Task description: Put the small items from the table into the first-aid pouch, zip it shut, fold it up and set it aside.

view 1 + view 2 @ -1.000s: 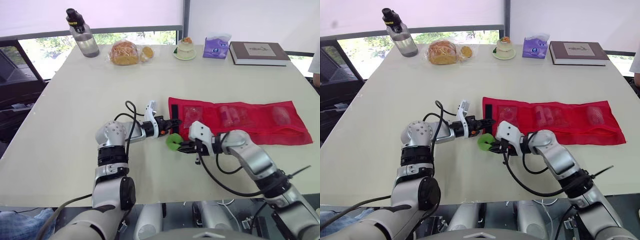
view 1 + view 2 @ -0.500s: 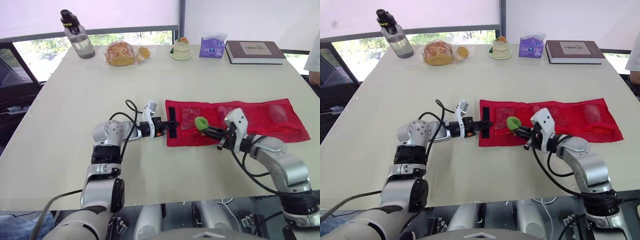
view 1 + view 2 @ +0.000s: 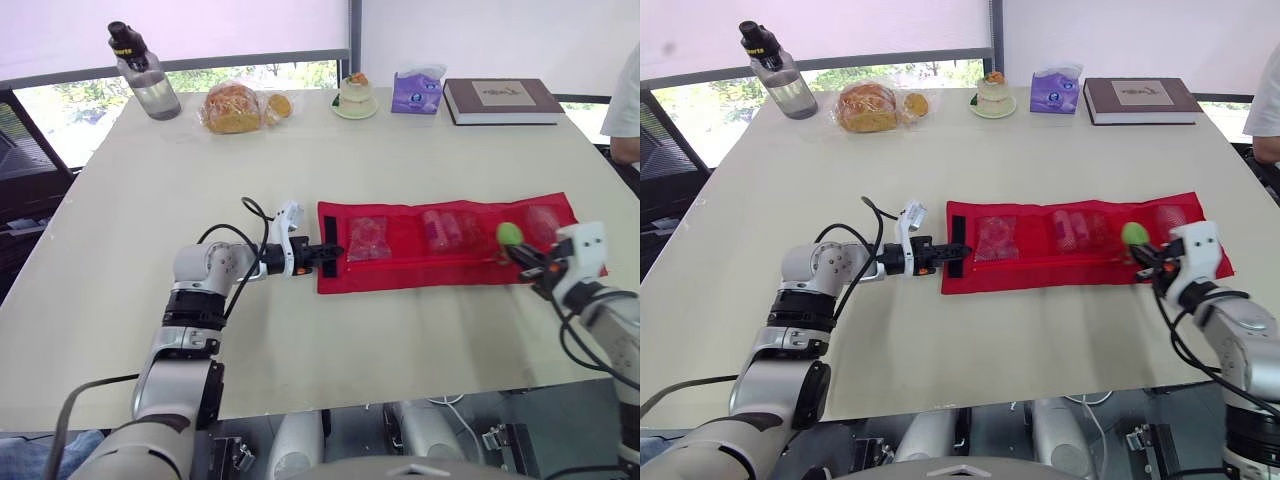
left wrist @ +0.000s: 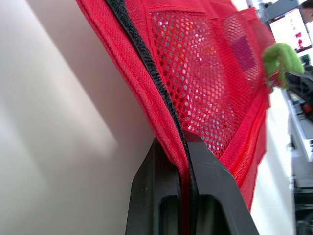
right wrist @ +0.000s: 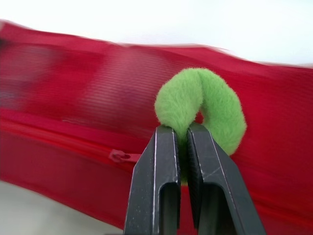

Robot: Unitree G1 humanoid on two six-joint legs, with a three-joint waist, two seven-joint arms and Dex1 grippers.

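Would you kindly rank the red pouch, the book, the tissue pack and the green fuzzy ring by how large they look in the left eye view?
1. red pouch
2. book
3. tissue pack
4. green fuzzy ring
The book and tissue pack sit farther off, so they look smaller.

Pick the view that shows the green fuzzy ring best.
Right wrist view: the green fuzzy ring is close and large, pinched in the shut jaws of the right gripper, before the red pouch. Both eye views show a small blob over the pouch's right end; the left wrist view shows it small, far off.
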